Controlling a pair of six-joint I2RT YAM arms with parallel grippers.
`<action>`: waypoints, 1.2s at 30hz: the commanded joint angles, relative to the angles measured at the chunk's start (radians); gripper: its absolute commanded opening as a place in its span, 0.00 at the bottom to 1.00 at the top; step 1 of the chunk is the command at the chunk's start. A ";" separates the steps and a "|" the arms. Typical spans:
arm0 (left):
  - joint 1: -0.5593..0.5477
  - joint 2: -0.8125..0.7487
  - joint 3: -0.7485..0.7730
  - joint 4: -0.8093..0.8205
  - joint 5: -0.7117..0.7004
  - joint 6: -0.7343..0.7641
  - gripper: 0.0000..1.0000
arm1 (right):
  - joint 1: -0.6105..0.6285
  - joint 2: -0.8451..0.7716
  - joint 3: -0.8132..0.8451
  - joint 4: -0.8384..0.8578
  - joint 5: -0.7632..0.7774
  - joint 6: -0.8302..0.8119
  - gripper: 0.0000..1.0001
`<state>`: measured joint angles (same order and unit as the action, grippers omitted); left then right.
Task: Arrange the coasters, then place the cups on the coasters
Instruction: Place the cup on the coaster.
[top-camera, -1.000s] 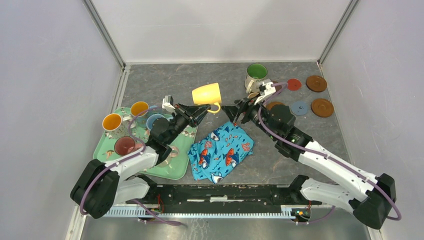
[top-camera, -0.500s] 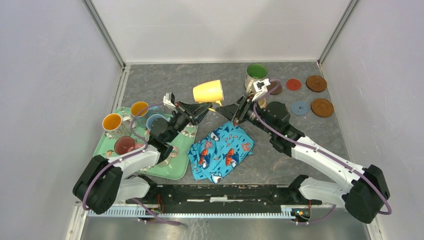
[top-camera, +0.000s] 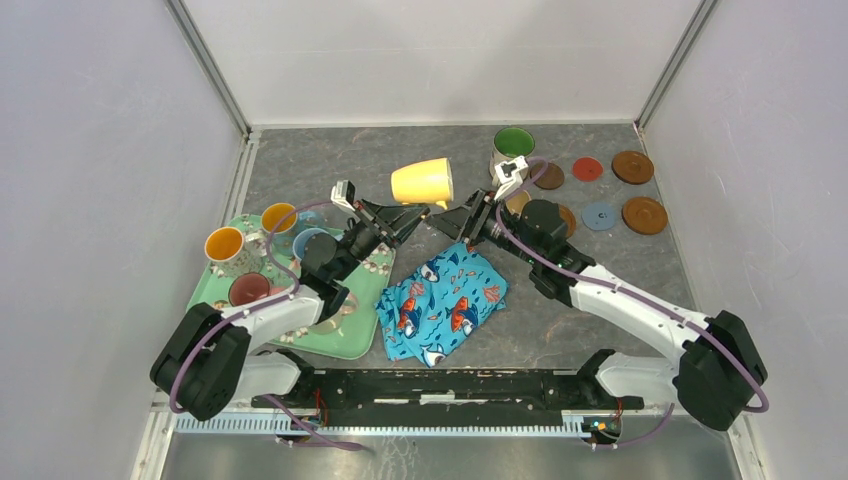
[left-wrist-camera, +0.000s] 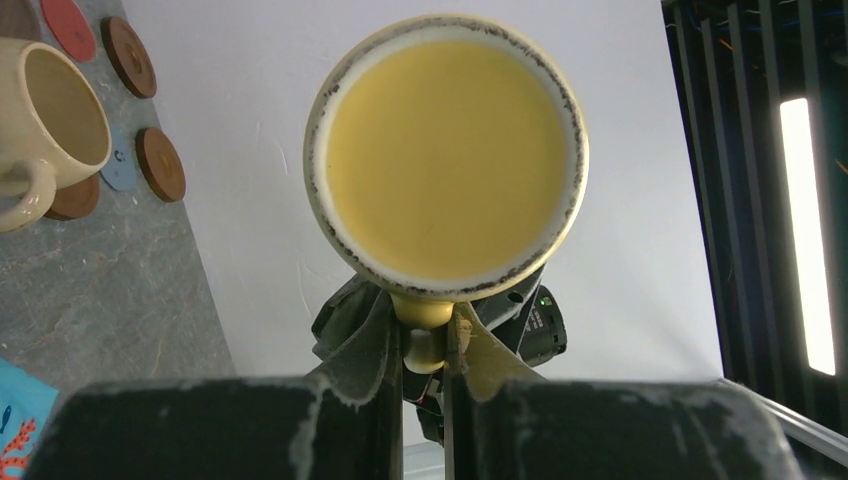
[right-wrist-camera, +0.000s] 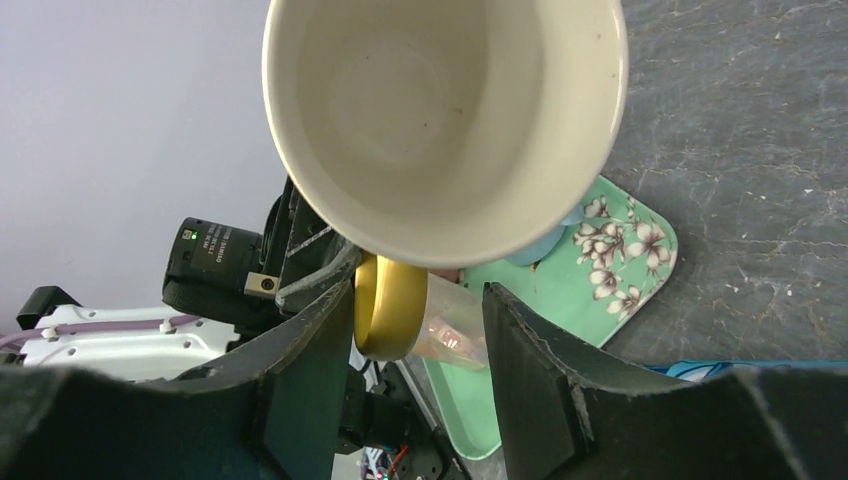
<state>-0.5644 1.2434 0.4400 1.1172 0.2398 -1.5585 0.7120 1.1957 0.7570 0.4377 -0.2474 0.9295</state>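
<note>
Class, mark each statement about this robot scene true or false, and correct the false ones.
1. The left gripper grips the yellow mug by its handle. True.
2. The yellow mug stands upright on the table. False: it hangs in the air, tipped on its side.
3. The fish-print cloth lies on the green floral tray. False: it lies on the table beside the tray.
4. The right gripper has its jaws open either side of the yellow handle. True.
</note>
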 joint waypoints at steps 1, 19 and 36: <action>0.001 -0.009 0.067 0.149 0.042 -0.029 0.02 | -0.012 0.010 0.032 0.099 -0.029 0.026 0.55; -0.005 0.016 0.108 0.119 0.124 0.025 0.02 | -0.017 0.026 0.077 0.065 -0.082 -0.001 0.00; -0.003 -0.089 0.211 -0.362 0.144 0.386 0.97 | -0.017 -0.061 0.184 -0.231 0.230 -0.328 0.00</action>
<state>-0.5644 1.2232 0.5823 0.8780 0.3626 -1.3453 0.6994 1.1774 0.8474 0.2371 -0.1612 0.7399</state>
